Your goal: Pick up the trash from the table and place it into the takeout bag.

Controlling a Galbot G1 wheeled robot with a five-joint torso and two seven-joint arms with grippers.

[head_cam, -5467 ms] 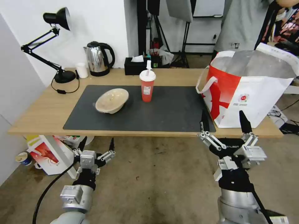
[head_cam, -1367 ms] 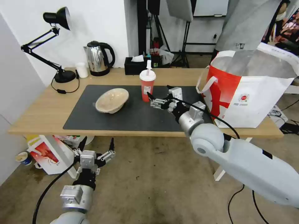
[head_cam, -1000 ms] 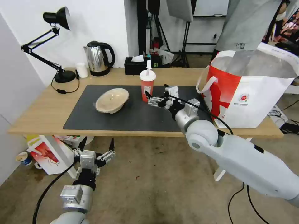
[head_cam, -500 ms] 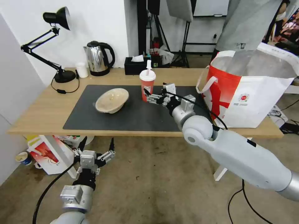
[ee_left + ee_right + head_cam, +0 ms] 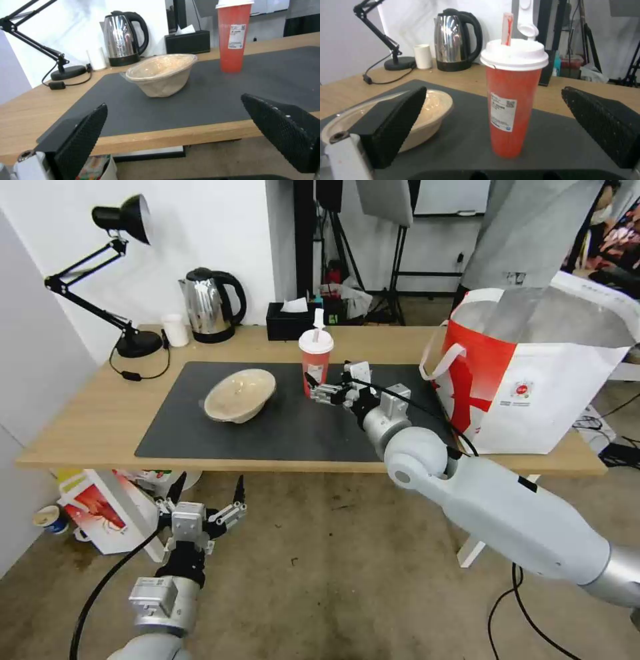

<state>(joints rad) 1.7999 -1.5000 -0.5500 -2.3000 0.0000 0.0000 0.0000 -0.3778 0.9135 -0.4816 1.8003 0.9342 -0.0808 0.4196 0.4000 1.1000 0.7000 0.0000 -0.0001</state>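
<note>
My right gripper (image 5: 325, 384), fingers (image 5: 391, 120) spread, flanks the red cup (image 5: 315, 361) mid-frame on the tabletop (image 5: 100, 410); left gripper (image 5: 207, 501) hangs released lower left.

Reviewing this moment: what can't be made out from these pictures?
- Inside of the takeout bag: in the head view its near wall hides the bottom, so its contents cannot be told.
- Red cup: opaque wall and lid; how full is unknown. Label print too small to read.
- Left gripper: parked in front of the table.
- Right gripper: open beside the cup; contact unclear.
</note>
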